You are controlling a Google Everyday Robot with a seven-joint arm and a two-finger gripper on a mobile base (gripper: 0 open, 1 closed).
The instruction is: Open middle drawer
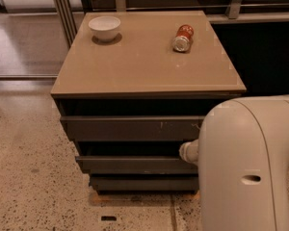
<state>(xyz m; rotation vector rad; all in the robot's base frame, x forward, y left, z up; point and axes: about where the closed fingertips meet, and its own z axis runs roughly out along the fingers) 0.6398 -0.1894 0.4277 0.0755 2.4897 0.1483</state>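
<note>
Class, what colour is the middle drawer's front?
The middle drawer is dark grey-brown (camera view); gripper at its upper right edge.

claw (188,152) at middle drawer (135,165) right end

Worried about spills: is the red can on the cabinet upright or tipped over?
Tipped: the red can lies on its side on the cabinet top. The claw is by the middle drawer.
</note>
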